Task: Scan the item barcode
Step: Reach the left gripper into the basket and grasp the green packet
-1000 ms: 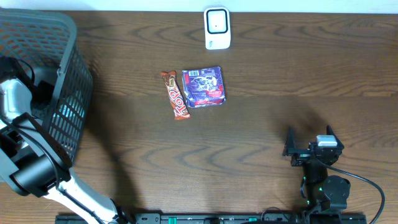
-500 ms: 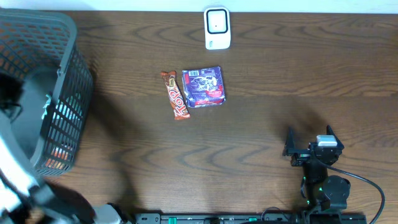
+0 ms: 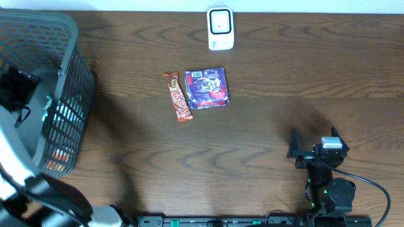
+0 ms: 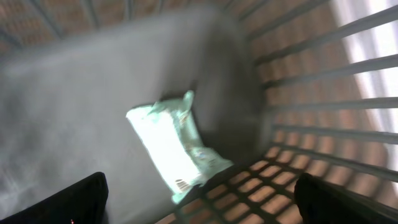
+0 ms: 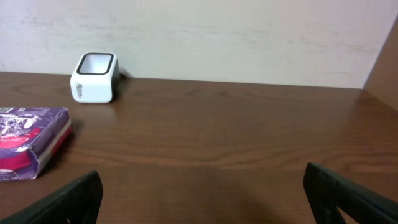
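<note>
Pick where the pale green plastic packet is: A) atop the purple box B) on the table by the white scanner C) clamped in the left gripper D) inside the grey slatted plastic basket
D: the pale green packet lies loose on the grey slatted basket's floor, clear of the open left gripper.

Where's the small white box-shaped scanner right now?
Overhead, the white scanner stands at the far edge of the wooden table, near the middle, beyond the purple packet and orange candy bar.
</note>
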Action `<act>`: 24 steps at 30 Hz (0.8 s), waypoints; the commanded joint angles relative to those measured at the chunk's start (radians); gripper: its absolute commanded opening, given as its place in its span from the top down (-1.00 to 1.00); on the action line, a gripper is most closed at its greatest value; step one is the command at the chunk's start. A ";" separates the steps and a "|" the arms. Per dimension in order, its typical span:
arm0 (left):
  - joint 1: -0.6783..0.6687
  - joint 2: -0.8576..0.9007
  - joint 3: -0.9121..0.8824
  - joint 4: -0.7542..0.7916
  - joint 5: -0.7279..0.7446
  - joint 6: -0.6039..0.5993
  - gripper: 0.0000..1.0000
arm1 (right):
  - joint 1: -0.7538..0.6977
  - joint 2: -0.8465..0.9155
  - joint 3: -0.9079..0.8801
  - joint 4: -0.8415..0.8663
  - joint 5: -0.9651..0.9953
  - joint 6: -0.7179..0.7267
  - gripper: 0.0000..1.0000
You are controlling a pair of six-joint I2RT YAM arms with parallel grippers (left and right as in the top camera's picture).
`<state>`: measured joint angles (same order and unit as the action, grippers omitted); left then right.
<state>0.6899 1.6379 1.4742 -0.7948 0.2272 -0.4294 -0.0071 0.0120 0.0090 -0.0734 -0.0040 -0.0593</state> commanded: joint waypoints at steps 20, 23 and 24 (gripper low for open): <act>-0.087 0.395 -0.017 0.071 -0.004 -0.058 -0.96 | 0.007 -0.005 -0.003 -0.002 -0.002 -0.005 -0.98; -0.087 0.417 -0.026 0.069 -0.011 -0.039 -0.73 | 0.007 -0.005 -0.003 -0.002 -0.002 -0.005 -0.99; -0.087 0.423 -0.031 0.071 -0.011 -0.024 -0.46 | 0.007 -0.005 -0.003 -0.002 -0.002 -0.005 -0.98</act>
<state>0.6003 2.0171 1.4643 -0.7246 0.2241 -0.4778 -0.0071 0.0120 0.0090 -0.0734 -0.0040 -0.0593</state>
